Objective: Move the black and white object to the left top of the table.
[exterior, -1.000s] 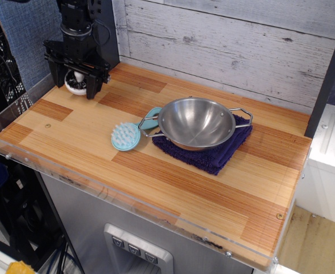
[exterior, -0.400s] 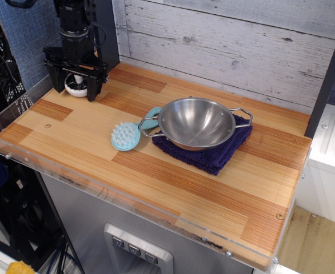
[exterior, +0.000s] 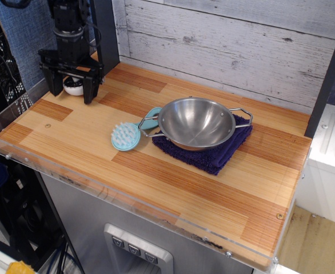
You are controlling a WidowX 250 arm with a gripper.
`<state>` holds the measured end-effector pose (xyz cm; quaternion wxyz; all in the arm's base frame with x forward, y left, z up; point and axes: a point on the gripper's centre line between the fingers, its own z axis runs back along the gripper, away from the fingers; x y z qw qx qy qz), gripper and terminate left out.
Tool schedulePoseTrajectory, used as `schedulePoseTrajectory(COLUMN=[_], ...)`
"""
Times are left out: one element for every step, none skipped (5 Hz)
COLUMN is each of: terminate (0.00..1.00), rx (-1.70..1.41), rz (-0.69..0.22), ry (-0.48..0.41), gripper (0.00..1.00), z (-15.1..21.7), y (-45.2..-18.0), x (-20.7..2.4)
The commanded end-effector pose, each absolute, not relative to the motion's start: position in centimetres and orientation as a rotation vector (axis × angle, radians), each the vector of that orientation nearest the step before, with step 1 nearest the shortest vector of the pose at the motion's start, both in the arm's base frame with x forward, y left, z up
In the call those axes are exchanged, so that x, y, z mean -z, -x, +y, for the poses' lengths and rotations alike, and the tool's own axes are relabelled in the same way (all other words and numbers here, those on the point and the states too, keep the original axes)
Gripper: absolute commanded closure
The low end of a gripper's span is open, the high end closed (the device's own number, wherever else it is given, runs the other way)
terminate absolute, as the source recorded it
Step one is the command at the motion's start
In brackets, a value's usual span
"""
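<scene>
The black and white object (exterior: 73,87) is small and round, white with a black top. It sits on the wooden table (exterior: 173,171) at its far left corner. My gripper (exterior: 71,87) hangs directly over it, with the black fingers (exterior: 89,91) spread wide on either side of the object. The jaws are open, with a gap between each finger and the object. The gripper body hides the top of the object.
A light blue round brush with a handle (exterior: 126,136) lies near the table's middle left. A steel bowl with handles (exterior: 196,121) rests on a dark blue cloth (exterior: 213,154) at centre. A clear acrylic rim (exterior: 19,157) runs along the table's edge. A grey plank wall stands behind.
My gripper has shifted slightly left and lowered a little. The black and white object stays on the table between the spread fingers.
</scene>
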<state>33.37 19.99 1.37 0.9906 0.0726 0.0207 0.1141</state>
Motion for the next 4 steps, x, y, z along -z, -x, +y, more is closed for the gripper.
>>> schedulePoseTrajectory(terminate=[0.0, 0.0, 0.0, 0.0], rx=[-0.221, -0.145, -0.036, 0.067], rz=[-0.118, -0.158, -0.133, -0.114], ry=[-0.135, -0.085, -0.019, -0.034], gripper=[0.0, 0.0, 0.0, 0.0], z=[17.5, 14.0, 11.7, 10.0], y=[-30.9, -30.3, -30.4, -30.3], x=[-10.0, -14.4, -15.6, -15.8])
